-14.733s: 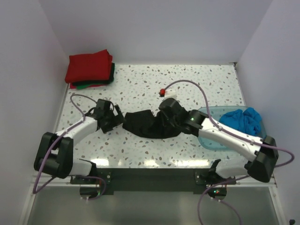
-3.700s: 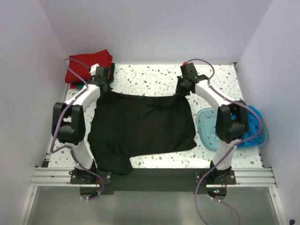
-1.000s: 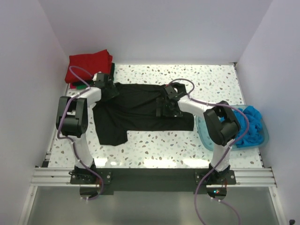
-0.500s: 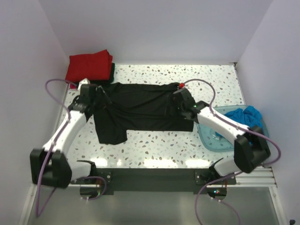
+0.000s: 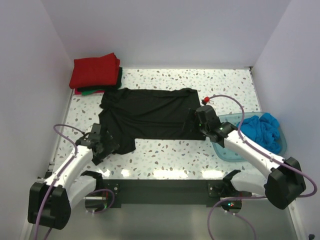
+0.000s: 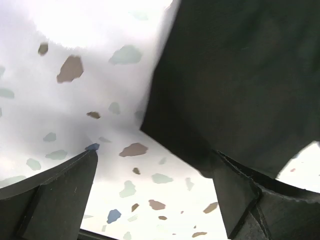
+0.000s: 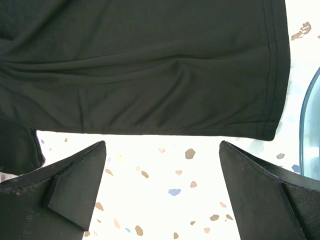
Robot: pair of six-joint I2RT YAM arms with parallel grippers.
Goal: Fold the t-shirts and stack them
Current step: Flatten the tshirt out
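Room to move lies along the near edge of the speckled white worktop (image 5: 175, 157). The soft black t-shirt (image 5: 150, 112) is spread flat from the middle toward the far edge. The left gripper (image 6: 155, 154), by its near-left sleeve, and the right gripper (image 7: 162, 143), over its stitched right hem, are both spread wide and hold nothing. A folded red t-shirt (image 5: 95, 71) fills the far left corner.

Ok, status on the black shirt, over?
Left gripper, right gripper open, empty, at shirt's edges. Black shirt spread on table. Tub beside hem, not touching.
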